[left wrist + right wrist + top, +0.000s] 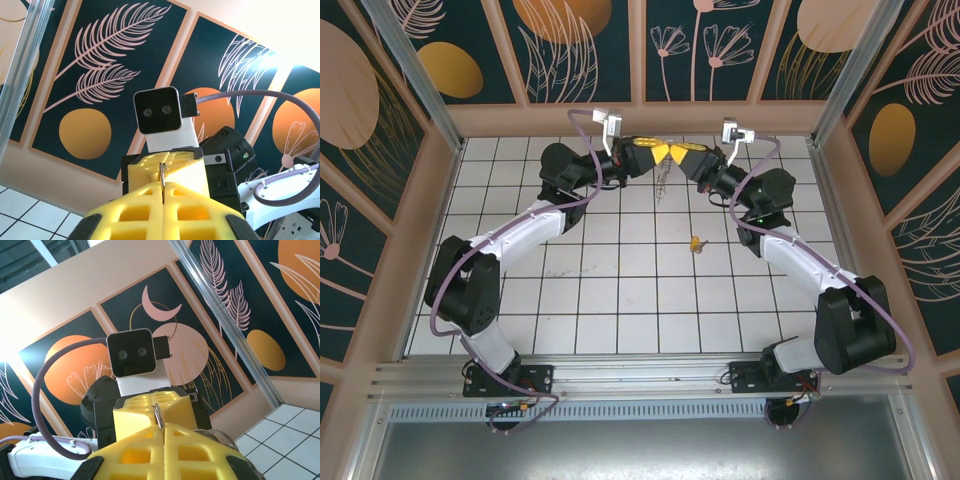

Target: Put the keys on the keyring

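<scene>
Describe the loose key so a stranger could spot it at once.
Find the white tiled table, then the right arm curving over it. Just left of that arm's forearm lies the key, alone on a tile. It is tiny and brass-yellow, unlike the thin grey ring farther back.

Brass-yellow key (696,243), grey keyring (663,180), white tiles (620,290) (dark grid lines)

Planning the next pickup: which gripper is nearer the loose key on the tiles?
The right gripper: the key lies on its side of where both grippers meet on the keyring; the left gripper is farther.
</scene>
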Robot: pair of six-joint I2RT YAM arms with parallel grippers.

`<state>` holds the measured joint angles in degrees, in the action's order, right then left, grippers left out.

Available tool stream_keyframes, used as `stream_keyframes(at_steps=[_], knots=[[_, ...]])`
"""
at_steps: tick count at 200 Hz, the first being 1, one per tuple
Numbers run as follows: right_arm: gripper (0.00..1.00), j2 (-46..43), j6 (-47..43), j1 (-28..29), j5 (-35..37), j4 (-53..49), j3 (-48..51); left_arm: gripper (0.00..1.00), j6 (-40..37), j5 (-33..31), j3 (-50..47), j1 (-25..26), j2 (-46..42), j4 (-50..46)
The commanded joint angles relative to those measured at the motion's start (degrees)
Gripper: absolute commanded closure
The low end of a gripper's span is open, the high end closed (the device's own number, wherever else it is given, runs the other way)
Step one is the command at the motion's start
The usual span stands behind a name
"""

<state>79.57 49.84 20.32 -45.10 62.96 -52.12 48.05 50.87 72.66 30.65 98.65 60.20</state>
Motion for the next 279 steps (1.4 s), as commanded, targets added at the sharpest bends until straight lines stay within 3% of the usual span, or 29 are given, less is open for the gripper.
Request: stream_keyframes(at_steps=[1, 9, 16, 34, 83, 119, 181, 230, 279], knots=[[0.81, -1.11, -0.79, -0.95, -0.39, 1.09, -0.79, 1.0, -2.96, 0.5, 1.08, 0.46, 0.42, -0.61], [0.62, -1.83, -0.54, -2.18, -0.04, 0.26, -0.18, 1.0, -5.15, -0.18, 0.91, 0.45, -0.08, -2.37], [0.53, -2.79, -0.4, -3.35, 0.26, -0.52, 0.55, 1.0, -7.72, -0.69, 0.98, 0.5, -0.06, -4.76], [0.43, -5.44, -0.87, -6.53, 1.65, -5.04, 2.0, 1.0, -15.13, -1.9, 1.82, 0.48, -2.52, -11.98], [0.36, -10.65, -6.2, -11.98, 5.6, -25.83, 3.98, 1.0, -28.72, -2.61, 2.31, 0.5, -4.59, -20.6], [0.32, -12.61, -10.37, -13.28, 9.26, -36.71, 6.82, 1.0, -34.66, -1.77, 2.13, 0.54, -5.82, -23.83], [0.29, -12.01, -12.38, -14.04, 13.43, -42.62, 12.23, 1.0, -37.37, 1.03, 1.86, 0.47, -6.98, -23.99], [0.26, -7.15, -13.17, -14.17, 14.75, -46.99, 10.93, 1.0, -38.69, 2.1, 2.31, 0.52, -6.98, -24.26], [0.26, 0.78, -16.54, -13.97, 17.76, -61.35, 4.17, 1.0, -37.37, -3.32, -0.33, 0.37, -6.98, -22.02]])
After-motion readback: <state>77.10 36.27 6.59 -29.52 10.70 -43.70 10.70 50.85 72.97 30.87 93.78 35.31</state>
